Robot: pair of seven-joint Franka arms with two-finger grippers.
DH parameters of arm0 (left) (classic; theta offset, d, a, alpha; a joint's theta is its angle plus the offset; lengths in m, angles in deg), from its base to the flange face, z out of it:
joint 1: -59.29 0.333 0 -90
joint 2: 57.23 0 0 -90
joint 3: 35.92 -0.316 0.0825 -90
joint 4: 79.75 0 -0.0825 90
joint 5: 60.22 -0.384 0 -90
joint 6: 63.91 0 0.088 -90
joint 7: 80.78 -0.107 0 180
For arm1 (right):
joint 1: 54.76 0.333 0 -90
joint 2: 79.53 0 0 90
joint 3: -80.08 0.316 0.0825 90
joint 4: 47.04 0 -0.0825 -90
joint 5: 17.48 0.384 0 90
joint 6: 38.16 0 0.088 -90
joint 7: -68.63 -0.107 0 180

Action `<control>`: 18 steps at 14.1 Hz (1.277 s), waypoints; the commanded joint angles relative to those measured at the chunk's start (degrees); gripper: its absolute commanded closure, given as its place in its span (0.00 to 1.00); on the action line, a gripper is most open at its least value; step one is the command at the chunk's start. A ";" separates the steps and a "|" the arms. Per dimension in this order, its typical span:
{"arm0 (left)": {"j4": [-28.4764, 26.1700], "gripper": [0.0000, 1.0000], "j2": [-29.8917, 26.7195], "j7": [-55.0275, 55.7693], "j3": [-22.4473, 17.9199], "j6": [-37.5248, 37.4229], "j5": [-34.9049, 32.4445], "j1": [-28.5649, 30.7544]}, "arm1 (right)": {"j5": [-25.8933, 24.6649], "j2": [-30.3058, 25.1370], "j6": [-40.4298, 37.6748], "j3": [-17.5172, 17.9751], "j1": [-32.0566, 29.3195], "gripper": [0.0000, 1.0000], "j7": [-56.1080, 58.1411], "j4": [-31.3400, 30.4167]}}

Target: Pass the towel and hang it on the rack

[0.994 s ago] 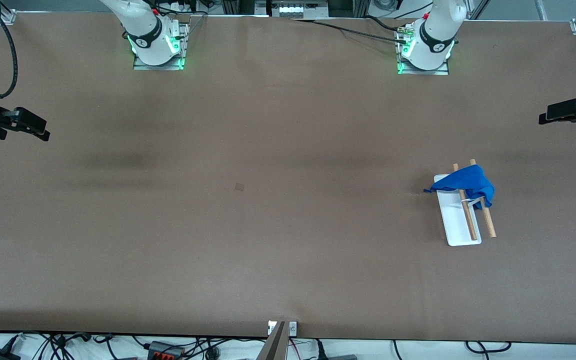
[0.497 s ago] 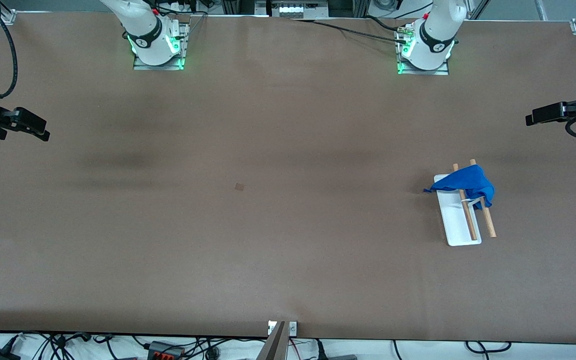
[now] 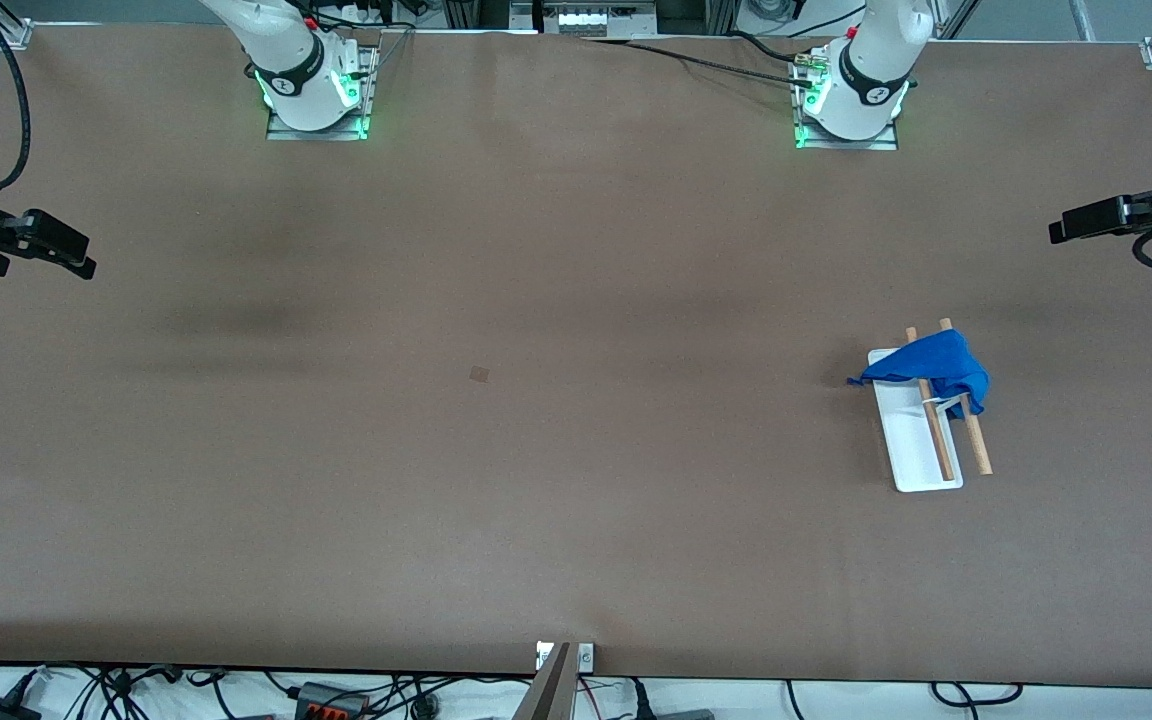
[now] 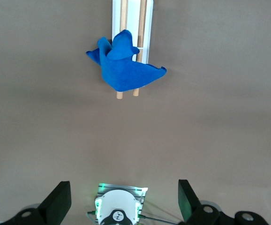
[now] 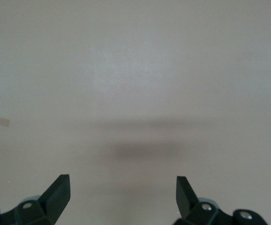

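The towel point(image 3: 926, 366) is draped over the rack point(image 3: 911, 440) rods. The left gripper point(image 4: 124, 200) and right gripper point(image 5: 123, 197) are held wide open, empty, above the tabletop point(image 3: 536, 450) ends.

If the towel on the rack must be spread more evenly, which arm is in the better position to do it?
Probably the left. Its claw hangs open at the table end where the rack stands, and its wrist view shows the towel bunched over the rods. The right claw, also open, waits at the right arm's end.

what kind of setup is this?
Likely a robotics lab bench: two arm bases bolted to a brown table, cables along its edge, and only a towel draped on a small rack.
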 commanded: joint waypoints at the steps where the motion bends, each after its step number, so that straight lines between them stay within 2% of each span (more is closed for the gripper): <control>1: -4.94 0.00 -4.55 2.73 0.26 2.84 -0.91 0.54 | -0.35 -1.37 0.32 0.96 -0.23 0.00 -0.35 -1.88; 3: -5.22 0.00 -5.17 3.08 1.56 2.94 -1.78 0.63 | -0.17 -1.37 0.41 0.87 -0.23 0.00 -0.44 -1.88; 5: -6.00 0.00 -5.52 3.87 8.74 4.60 -10.09 2.12 | 0.09 -1.29 0.76 0.96 -0.32 0.00 -0.71 -1.88; 6: -8.36 0.00 -7.35 4.57 11.57 6.78 -11.62 3.69 | 0.09 -1.29 0.85 0.96 -0.32 0.00 -0.79 -1.88; 8: -11.80 0.00 -9.39 4.48 11.77 10.14 -8.23 6.42 | 0.09 -1.20 0.85 0.96 -0.32 0.00 -0.79 -1.88; 18: -11.90 0.00 -9.74 3.78 11.68 9.88 -4.88 7.05 | 0.09 -1.11 0.85 0.87 -0.41 0.00 -0.79 -1.71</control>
